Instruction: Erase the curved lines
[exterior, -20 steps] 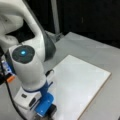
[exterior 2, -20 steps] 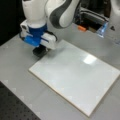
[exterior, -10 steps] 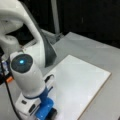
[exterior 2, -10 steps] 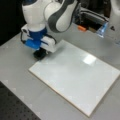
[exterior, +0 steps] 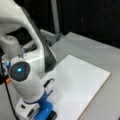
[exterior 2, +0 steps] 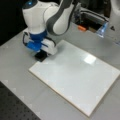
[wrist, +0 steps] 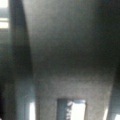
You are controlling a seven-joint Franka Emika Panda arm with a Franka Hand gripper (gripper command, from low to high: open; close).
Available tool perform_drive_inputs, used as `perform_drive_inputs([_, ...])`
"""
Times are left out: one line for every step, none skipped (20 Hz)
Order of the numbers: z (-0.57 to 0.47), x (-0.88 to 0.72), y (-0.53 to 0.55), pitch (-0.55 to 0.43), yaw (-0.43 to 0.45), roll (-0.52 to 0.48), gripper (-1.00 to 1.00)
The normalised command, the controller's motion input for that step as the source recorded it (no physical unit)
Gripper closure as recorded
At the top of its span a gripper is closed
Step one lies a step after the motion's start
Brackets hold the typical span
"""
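My gripper [exterior 2: 41, 51] hangs under the white and blue hand, just outside the white board [exterior 2: 80, 77] at its edge on a front view's left. It is shut on a black eraser block [exterior 2: 41, 56], which sits low against the grey table beside that edge. In a front view the gripper [exterior: 48, 113] shows at the bottom, at the near corner of the board [exterior: 80, 82], with the eraser block [exterior: 53, 116] dark beneath it. The curve lines do not show; the board's visible surface looks plain white. The wrist view is filled by a dark grey blur.
A grey table [exterior 2: 17, 57] carries the board. At a front view's top right sit an orange piece [exterior 2: 81, 28] and a blue-lit part [exterior 2: 102, 30] by dark equipment. A black perforated surface [exterior 2: 15, 110] lies at the bottom left. A grey post [exterior: 55, 17] stands behind the table.
The hand with the eraser block has moved straight down a little by the board's corner, lower in both front views. The board has stayed put.
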Motion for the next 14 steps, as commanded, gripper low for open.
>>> perform_drive_inputs([-0.07, -0.16, -0.04, -0.075, -0.084, 0.106, 1.0])
perform_drive_inputs([-0.07, -0.18, -0.03, -0.072, -0.088, 0.104, 1.0])
perform_drive_inputs([-0.08, -0.21, -0.02, -0.072, -0.091, 0.1, 1.0])
perform_drive_inputs([-0.08, -0.22, -0.02, -0.071, -0.09, 0.099, 1.0])
perform_drive_inputs([-0.08, -0.24, -0.01, -0.075, -0.095, 0.087, 1.0])
perform_drive_inputs([-0.08, -0.24, 0.0, -0.076, -0.095, 0.084, 1.0])
perform_drive_inputs([-0.08, -0.24, 0.0, -0.077, -0.093, 0.083, 1.0])
perform_drive_inputs([-0.08, -0.24, 0.0, -0.077, -0.092, 0.083, 1.0])
perform_drive_inputs([-0.08, -0.23, 0.01, -0.078, -0.09, 0.083, 1.0])
perform_drive_inputs([-0.08, -0.23, 0.01, -0.078, -0.088, 0.082, 1.0])
perform_drive_inputs([-0.07, -0.23, 0.01, -0.065, -0.084, 0.065, -1.0])
perform_drive_inputs([-0.04, -0.24, 0.02, -0.057, -0.084, 0.056, -1.0])
perform_drive_inputs([-0.03, -0.24, 0.02, -0.056, -0.084, 0.053, -1.0])
perform_drive_inputs([-0.01, -0.25, 0.03, -0.048, -0.086, 0.046, -1.0])
